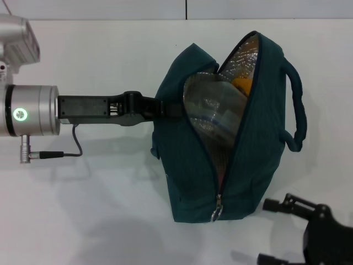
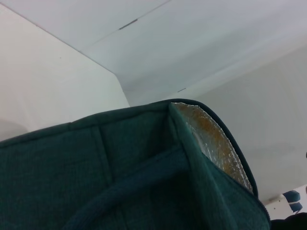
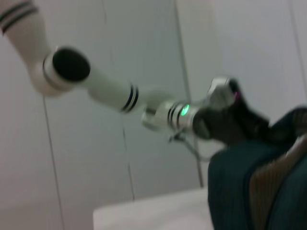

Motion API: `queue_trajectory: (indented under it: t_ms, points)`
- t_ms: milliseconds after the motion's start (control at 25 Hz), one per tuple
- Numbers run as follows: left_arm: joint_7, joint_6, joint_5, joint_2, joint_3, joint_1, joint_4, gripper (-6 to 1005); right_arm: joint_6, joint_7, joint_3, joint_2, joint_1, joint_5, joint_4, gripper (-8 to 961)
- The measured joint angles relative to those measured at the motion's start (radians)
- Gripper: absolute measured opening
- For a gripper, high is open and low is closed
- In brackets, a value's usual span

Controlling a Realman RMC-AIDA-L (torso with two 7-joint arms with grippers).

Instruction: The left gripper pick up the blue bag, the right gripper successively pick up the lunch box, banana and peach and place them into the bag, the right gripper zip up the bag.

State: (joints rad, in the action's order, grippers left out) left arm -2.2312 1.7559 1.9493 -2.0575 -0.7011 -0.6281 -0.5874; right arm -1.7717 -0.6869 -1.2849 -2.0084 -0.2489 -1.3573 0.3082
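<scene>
Blue bag (image 1: 198,165) sits mid-table, mouth unzipped and gaping, foil lining showing. Left gripper (image 1: 160,107) reaches in from the robot's left and pinches the bag's left-side handle/wall, fingers closed on the fabric, holding that side up. In the left wrist view only bag fabric (image 2: 120,172) and a strip of foil lining (image 2: 216,143) fill the near field.

Inside the opening: lunch box (image 1: 212,110), clear, lying against the lining, and something yellow-orange past it, likely the banana (image 1: 242,84). A thin pink sliver shows low in the slit; can't tell if it's the peach.

Zipper pull ring (image 1: 218,210) hangs at the near end of the opening. The second handle (image 1: 297,113) loops out on the bag's right side.

Right gripper (image 1: 309,221) is at the near right corner, off the bag, fingers spread with nothing between them. Open gap between it and the zipper end.

Table (image 1: 99,210) is plain white; bare stretches left of, behind and in front of the bag. Pale panelled wall (image 3: 144,57) behind; the right wrist view shows the left arm (image 3: 110,91) coming in to the bag (image 3: 240,187).
</scene>
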Motion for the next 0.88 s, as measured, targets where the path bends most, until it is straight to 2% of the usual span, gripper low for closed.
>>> queue_trajectory:
  t_ms: [40,240,320,640,720,880]
  points:
    - [0.000,0.000,0.000,0.000,0.000,0.000,0.000,47,0.053,0.015,-0.043,-0.003,-0.008,-0.006,-0.008,870]
    - [0.014,-0.001,-0.002,-0.004,0.000,-0.005,0.007,47,0.179,0.019,-0.114,-0.017,-0.053,0.009,-0.006,870]
    - [0.015,-0.001,-0.003,-0.005,0.000,-0.007,0.008,47,0.195,0.016,-0.158,-0.019,-0.073,0.041,-0.006,870]
    - [0.019,-0.001,-0.006,-0.010,0.000,-0.002,0.009,47,0.305,0.013,-0.438,-0.020,-0.118,0.290,0.019,870]
    - [0.019,-0.001,-0.006,-0.011,0.000,-0.001,0.009,47,0.326,0.013,-0.489,-0.019,-0.119,0.326,0.035,869]
    - [0.020,0.000,-0.007,-0.011,0.000,0.000,0.009,48,0.346,0.013,-0.524,-0.019,-0.120,0.339,0.053,869]
